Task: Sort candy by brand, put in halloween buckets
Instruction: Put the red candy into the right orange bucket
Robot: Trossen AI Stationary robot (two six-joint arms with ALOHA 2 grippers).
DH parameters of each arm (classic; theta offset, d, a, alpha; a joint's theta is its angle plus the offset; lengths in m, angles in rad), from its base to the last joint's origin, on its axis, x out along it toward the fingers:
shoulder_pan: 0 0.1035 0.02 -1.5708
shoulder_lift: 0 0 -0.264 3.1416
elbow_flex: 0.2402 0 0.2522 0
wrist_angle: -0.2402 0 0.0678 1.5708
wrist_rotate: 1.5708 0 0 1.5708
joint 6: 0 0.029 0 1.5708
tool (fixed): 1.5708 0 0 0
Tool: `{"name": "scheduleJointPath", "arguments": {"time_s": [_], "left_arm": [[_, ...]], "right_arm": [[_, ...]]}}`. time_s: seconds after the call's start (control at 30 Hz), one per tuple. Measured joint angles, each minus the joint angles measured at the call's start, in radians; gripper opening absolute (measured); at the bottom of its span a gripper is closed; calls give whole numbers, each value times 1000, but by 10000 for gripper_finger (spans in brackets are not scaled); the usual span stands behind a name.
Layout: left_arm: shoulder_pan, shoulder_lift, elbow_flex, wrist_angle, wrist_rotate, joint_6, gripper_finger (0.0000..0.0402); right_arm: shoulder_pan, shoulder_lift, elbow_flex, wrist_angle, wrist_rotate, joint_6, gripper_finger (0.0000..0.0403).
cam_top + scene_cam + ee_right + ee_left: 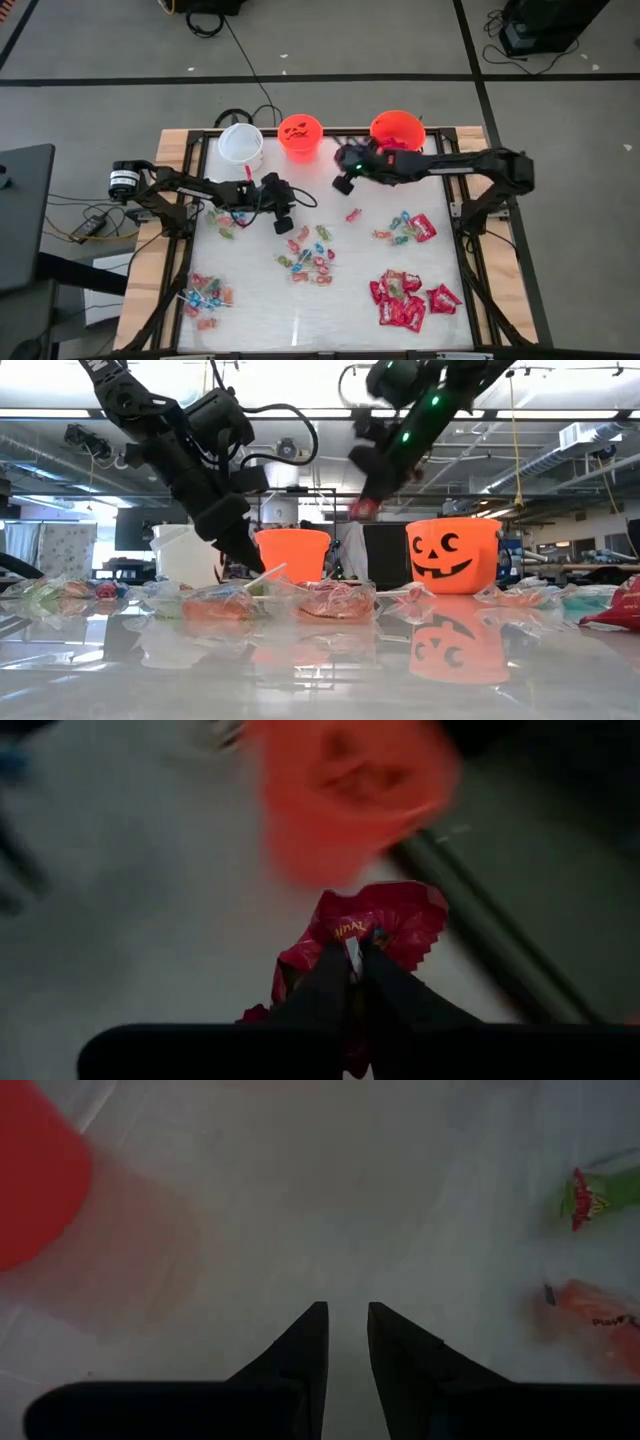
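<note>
Three halloween buckets stand along the table's far edge: a white one (pixel 241 143), a small orange one (pixel 299 135) and a larger orange one (pixel 397 130). Candy lies in heaps on the table: red packets (pixel 405 298), mixed small pieces (pixel 310 258), lollipops (pixel 205 298). My right gripper (pixel 345 180) hangs high between the two orange buckets, shut on a red candy packet (pixel 375 920). My left gripper (pixel 347 1315) stands low over bare table near the left centre (pixel 283 215), open by a narrow gap with nothing between its fingers. My right gripper pinches the red packet's crinkled wrapper (pixel 350 935) between its two fingertips, slanting down from the table's right. The packet is lifted clear of the table (pixel 365 509) and sticks out crumpled beyond and below the fingers.
More candy lies at the right (pixel 410 228), a single piece at the centre (pixel 352 214) and a few pieces beside my left arm (pixel 225 225). A black frame rail (pixel 470 215) borders the table. Bare tabletop lies between the heaps near the front.
</note>
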Motion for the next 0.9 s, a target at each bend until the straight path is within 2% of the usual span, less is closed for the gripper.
{"name": "scheduleJointPath", "arguments": {"time_s": [0.2, 0.3, 0.47, 0.53, 0.67, 0.9], "left_arm": [[0, 0, 0, 10, 0, 9, 80], [0, 0, 0, 27, -2, 30, 80], [0, 0, 0, 100, -31, 57, 80], [0, 0, -1, 130, -32, 78, 80], [-1, 0, -1, 159, -31, 77, 80], [-22, 0, -1, 203, -27, 40, 80]], "right_arm": [[-23, -163, 1, -143, 198, 6, 26], [-67, -234, 1, -249, 284, 69, 23], [-132, -268, -20, -381, 417, 194, 34], [-178, -268, -43, -383, 412, 201, 40], [-275, -268, -87, -381, 279, 211, 56], [-310, -295, -123, -333, 234, 133, 108]]}}
